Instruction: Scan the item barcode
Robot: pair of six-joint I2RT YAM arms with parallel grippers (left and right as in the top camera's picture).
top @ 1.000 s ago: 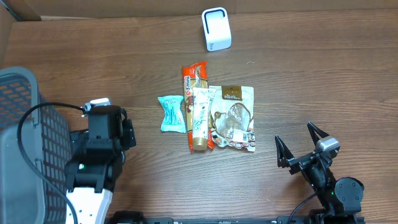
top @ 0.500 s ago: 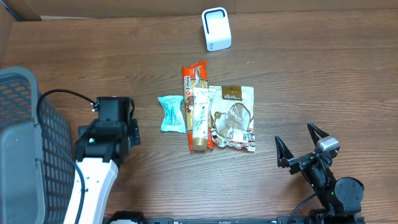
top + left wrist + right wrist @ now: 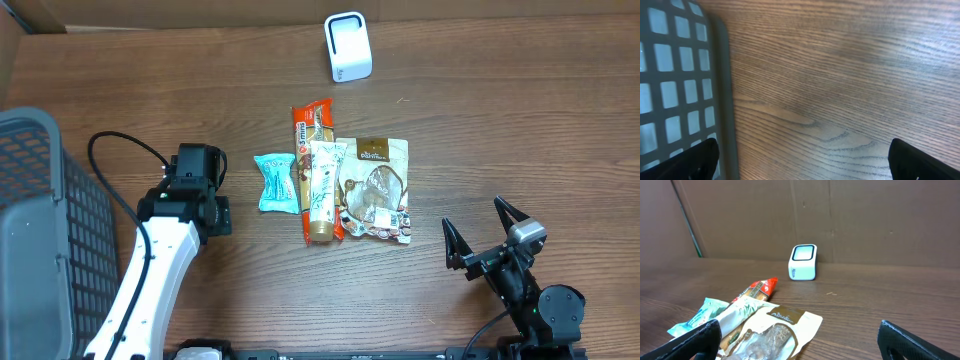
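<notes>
Left pincer [image 3: 805,162]: jaws wide apart, nothing between them, only the bare wood of the table [image 3: 500,120] below. It points down at the table. A grey basket [image 3: 40,230] is off its left side. In the left wrist view the basket wall runs close by the left fingertip; can't tell if they touch. A black cable [image 3: 112,148] loops behind the wrist.

Right pincer [image 3: 472,213]: jaws also spread wide and empty, well above the table, aimed forward.

Items: four packs lie flat in a tight group on the table, between the two pincers.
- The teal packet [image 3: 275,183] is closest to the left pincer, near its right side but apart from it.
- Next is a green-white tube pack [image 3: 322,190] lying on an orange bar [image 3: 312,115]. The bar sticks out past the tube's far end.
- The clear pouch [image 3: 374,190] with a brown label touches the tube pack. It is the nearest pack to the right pincer, ahead of it and to its left, well apart.

Both pincers are clear of every pack. Barcodes are too small to make out.

The white scanner [image 3: 348,46] stands upright well ahead of both pincers, past the item group, near the far table edge. From the right wrist it is ahead, beyond the orange bar's far end, with its pale face turned upward. A brown cardboard wall [image 3: 865,220] is right behind it.
</notes>
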